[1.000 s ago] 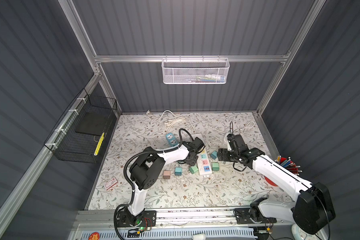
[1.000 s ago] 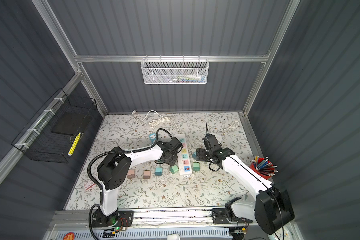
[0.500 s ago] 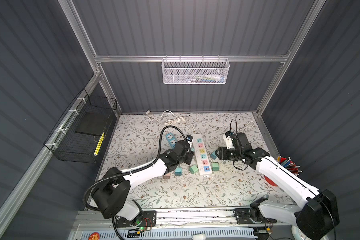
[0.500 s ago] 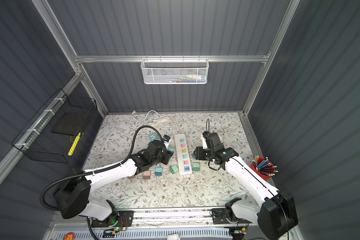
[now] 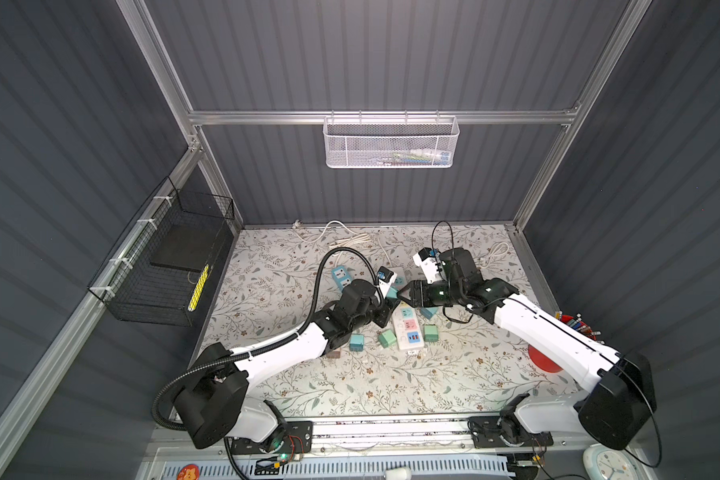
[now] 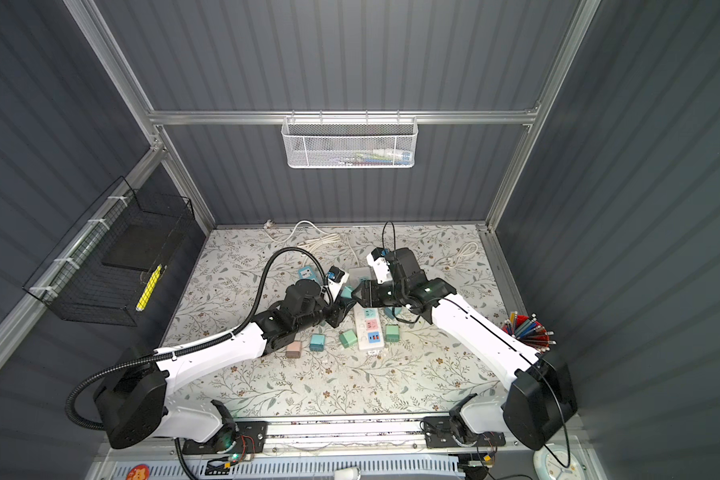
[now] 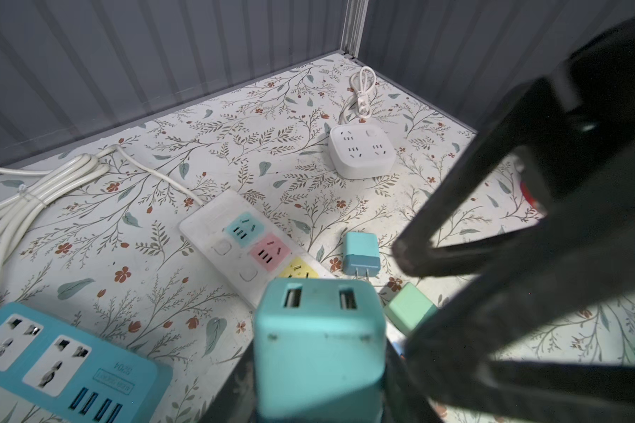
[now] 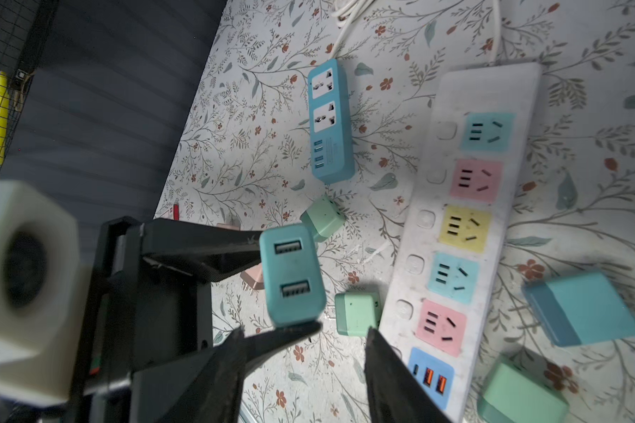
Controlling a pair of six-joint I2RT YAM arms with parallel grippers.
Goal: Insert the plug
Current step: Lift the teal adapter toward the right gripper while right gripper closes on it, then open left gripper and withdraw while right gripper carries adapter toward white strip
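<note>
Teal plug tight between left fingers, right fingers apart, empty; pens in red cup.

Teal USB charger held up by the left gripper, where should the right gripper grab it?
By its two broad flat sides, approaching from the USB-port end, I'd say: the left gripper pinches the teal USB charger across its narrow ends, leaving those sides free.

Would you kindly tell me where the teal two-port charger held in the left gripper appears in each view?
In a top view: teal charger just below centre.
In a top view: same place.
Left wrist: lower middle, large.
Right wrist: left of centre.
Landmark: white power strip beside it.
</note>
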